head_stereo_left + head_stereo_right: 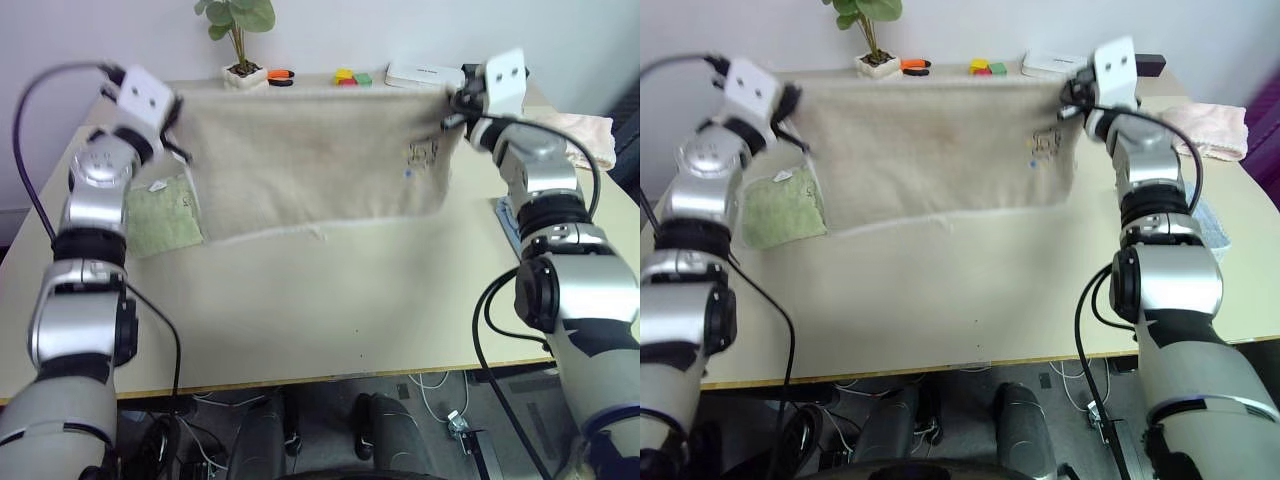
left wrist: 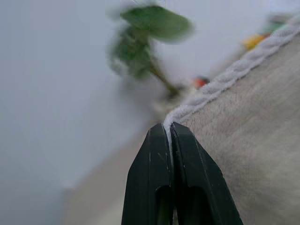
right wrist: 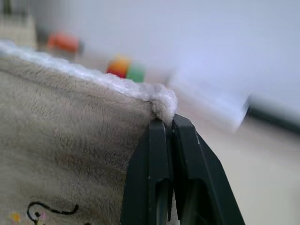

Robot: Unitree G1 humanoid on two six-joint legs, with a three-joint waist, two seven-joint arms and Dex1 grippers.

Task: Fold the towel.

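A pale beige table (image 1: 330, 320) carries everything. On it lie a green cloth (image 1: 160, 220) at the robot's left, a pink cloth (image 1: 1215, 128) at the right, a potted plant (image 1: 240, 40) by the far edge, small coloured items (image 1: 352, 77), and what may be a white box (image 1: 425, 74).

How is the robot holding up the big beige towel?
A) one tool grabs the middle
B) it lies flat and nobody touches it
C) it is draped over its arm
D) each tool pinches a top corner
D: the left tool and the right tool are each shut on a top corner of the towel, which hangs stretched between them.
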